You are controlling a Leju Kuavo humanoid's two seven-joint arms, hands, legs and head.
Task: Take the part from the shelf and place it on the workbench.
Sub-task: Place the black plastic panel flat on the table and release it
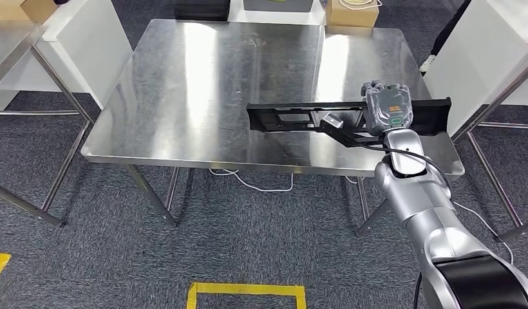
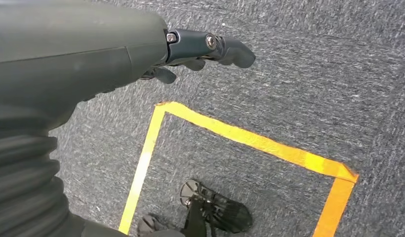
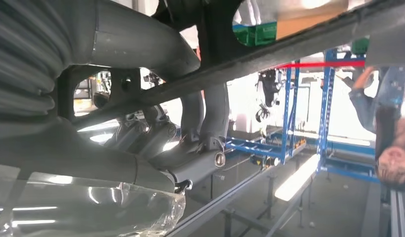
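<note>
The part (image 1: 287,118) is a long, flat black bracket with cut-outs. It lies crosswise at the front right of the steel workbench (image 1: 203,77); whether it touches the top I cannot tell. My right hand (image 1: 389,108) grips it near its right end, from the front. In the right wrist view the part (image 3: 289,44) runs as a dark bar across my right hand (image 3: 190,148), whose fingers wrap under it. My left hand (image 2: 200,49) hangs at my side above grey carpet, its dark fingers loosely apart with nothing in them.
A cardboard box (image 1: 351,13) stands behind the bench. White panels on metal frames flank it at left (image 1: 55,38) and right (image 1: 487,58). A white cable (image 1: 261,187) lies under the bench. Yellow tape (image 1: 246,293) marks the carpet. Blue racks (image 3: 289,143) and a person (image 3: 388,148) are beyond.
</note>
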